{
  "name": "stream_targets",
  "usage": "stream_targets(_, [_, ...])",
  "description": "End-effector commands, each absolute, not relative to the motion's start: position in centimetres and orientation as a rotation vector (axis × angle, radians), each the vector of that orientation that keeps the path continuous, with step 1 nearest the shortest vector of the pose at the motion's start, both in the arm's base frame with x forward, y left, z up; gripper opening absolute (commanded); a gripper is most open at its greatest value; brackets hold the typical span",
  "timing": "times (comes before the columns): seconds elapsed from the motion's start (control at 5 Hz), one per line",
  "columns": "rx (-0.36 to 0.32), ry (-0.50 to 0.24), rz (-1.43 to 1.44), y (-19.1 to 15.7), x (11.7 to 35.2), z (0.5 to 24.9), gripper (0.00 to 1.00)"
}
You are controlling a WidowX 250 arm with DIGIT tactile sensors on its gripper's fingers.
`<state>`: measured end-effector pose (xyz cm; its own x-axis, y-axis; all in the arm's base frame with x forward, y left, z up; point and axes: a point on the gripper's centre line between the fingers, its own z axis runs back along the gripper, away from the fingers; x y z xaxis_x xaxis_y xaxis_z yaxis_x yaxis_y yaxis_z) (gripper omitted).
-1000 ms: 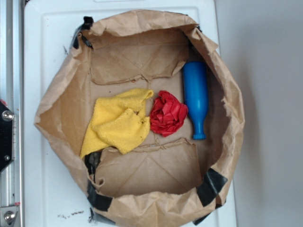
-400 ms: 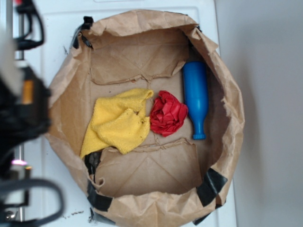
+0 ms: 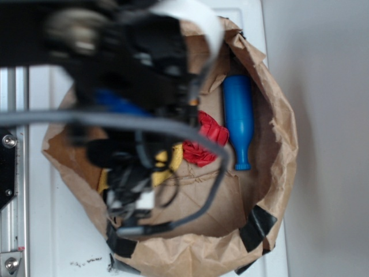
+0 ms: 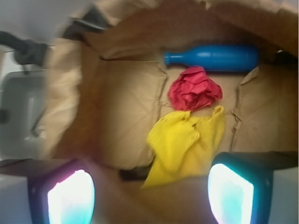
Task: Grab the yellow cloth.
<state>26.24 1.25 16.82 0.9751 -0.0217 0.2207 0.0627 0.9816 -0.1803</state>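
From the wrist camera I see my gripper (image 4: 150, 196) spread wide, its two glowing pads (image 4: 71, 198) at the bottom corners of the view with nothing between them. The yellow cloth (image 4: 184, 144) lies crumpled on the floor of the brown paper bag (image 4: 121, 116), in the open gap between the pads and apart from them. Just beyond it, touching its far edge, sits the red cloth (image 4: 194, 89), and past that the blue bottle (image 4: 212, 58) lies on its side against the bag wall.

In the exterior view my arm (image 3: 127, 75) is a blurred mass over the left of the bag (image 3: 277, 138), hiding most of the yellow cloth (image 3: 167, 161); only a sliver shows beside the red cloth (image 3: 204, 141). The bottle (image 3: 238, 118) lies to the right of the red cloth. The bag sits on a white surface (image 3: 57, 231).
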Motion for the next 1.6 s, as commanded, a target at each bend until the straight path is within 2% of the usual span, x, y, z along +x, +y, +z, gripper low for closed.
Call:
stream_targets(0.0, [-0.149, -0.165, -0.044, 1.3, 26.6, 12.8, 1.00])
stream_targets(0.8, [-0.149, -0.165, -0.044, 1.3, 26.6, 12.8, 1.00])
stream_targets(1.0, [-0.126, -0.212, -0.084, 1.6, 26.4, 10.3, 1.00])
stream_targets(1.2, [-0.139, -0.213, -0.170, 1.6, 26.8, 8.6, 1.00])
stream_targets(1.4, [-0.103, -0.185, -0.188, 1.1, 27.6, 6.4, 1.00])
